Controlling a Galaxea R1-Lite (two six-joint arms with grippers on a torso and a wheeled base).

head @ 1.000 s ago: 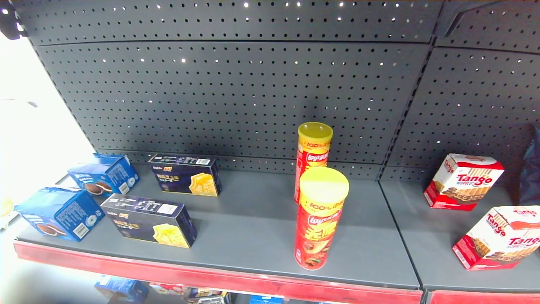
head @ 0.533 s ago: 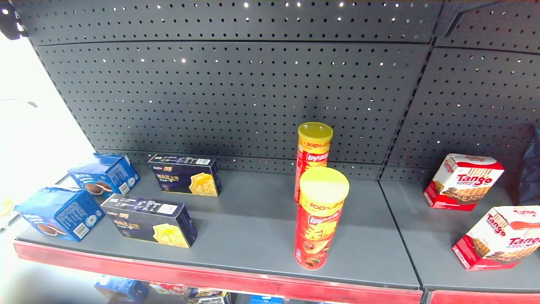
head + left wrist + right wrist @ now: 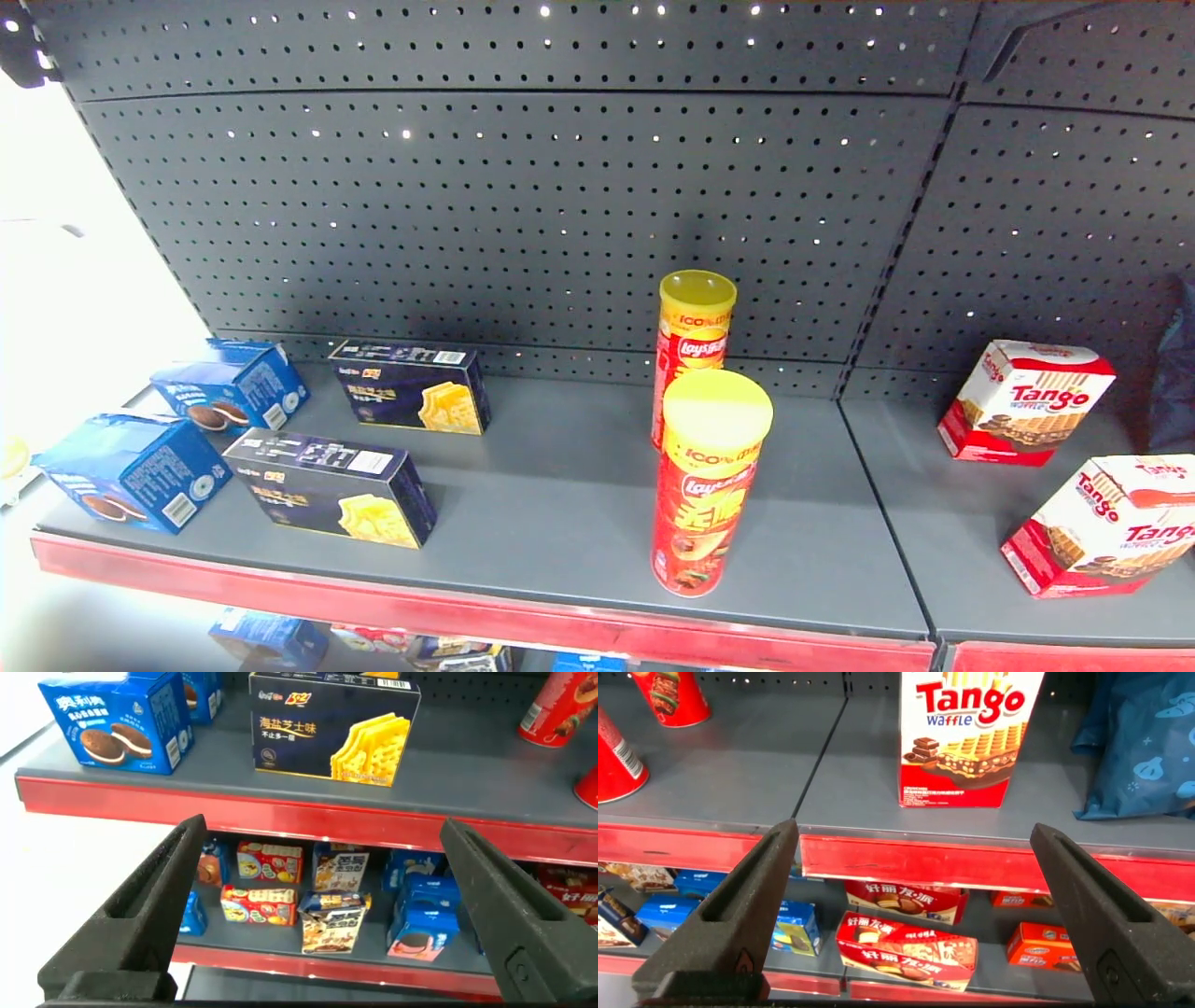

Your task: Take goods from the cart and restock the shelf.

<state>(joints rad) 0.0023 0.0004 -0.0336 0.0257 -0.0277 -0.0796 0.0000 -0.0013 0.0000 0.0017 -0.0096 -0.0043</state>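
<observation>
Nothing has moved in the head view over the last second: every item on the shelf (image 3: 560, 504) occupies the same position.

Shelf contents, from the robot's left to its right:
- Two blue cookie boxes (image 3: 135, 469), one behind the other.
- Two dark cracker boxes (image 3: 331, 485), likewise front and rear.
- Two red chip cans (image 3: 709, 485) with yellow lids, both upright. The front can stands near the shelf's red front edge. The rear can stands close behind it, near the perforated back panel (image 3: 523, 215).
- Two wafer boxes (image 3: 1027, 401) on the adjoining shelf section, well apart from the cans.

Left fingers (image 3: 149, 905): spread wide and holding nothing. They sit in front of the shelf, level with its red edge, and face the front cracker box and a cookie box.

Right fingers (image 3: 738, 905): spread wide and holding nothing. They sit in front of the red edge and face a wafer box. A blue bag (image 3: 1144, 747) lies near that box.

A lower shelf (image 3: 243, 952) carries further packaged goods.
</observation>
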